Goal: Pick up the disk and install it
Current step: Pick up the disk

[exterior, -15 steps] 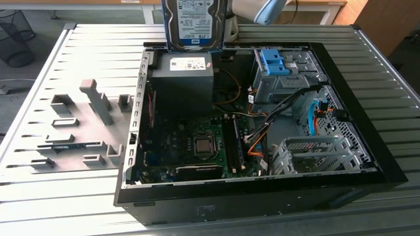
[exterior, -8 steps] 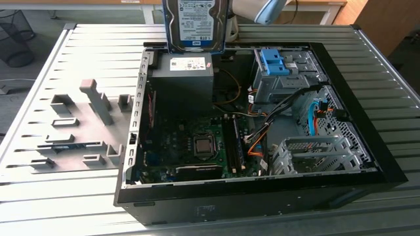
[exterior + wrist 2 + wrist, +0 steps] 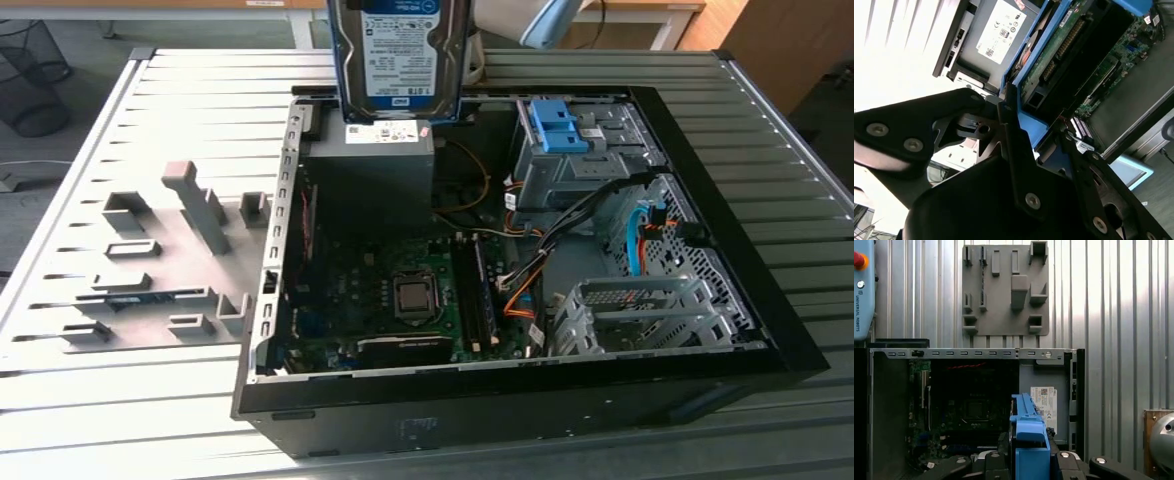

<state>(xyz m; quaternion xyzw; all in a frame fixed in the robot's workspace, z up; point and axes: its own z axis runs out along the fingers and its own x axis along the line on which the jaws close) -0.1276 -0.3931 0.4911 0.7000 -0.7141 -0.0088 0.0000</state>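
Note:
The disk (image 3: 398, 55), silver with a white-and-blue label and a blue carrier, hangs upright above the far edge of the open computer case (image 3: 747, 290), over the power supply. In both wrist views my gripper (image 3: 1036, 125) (image 3: 1029, 457) is shut on the disk, with black fingers (image 3: 1006, 107) clamping the blue carrier (image 3: 1028, 432) from both sides. The disk's circuit-board underside (image 3: 1064, 50) faces the second wrist camera. A blue plastic bracket (image 3: 558, 125) sits on the case's metal drive bay, at the exterior view's right of the disk and lower.
Inside the case are a grey power supply (image 3: 374, 175), the motherboard (image 3: 400, 290), cables and a perforated metal cage (image 3: 641, 315). A grey fixture plate (image 3: 147, 260) lies on the slatted metal table (image 3: 80, 390) at the exterior view's left. A pendant (image 3: 863, 290) shows in the first wrist view.

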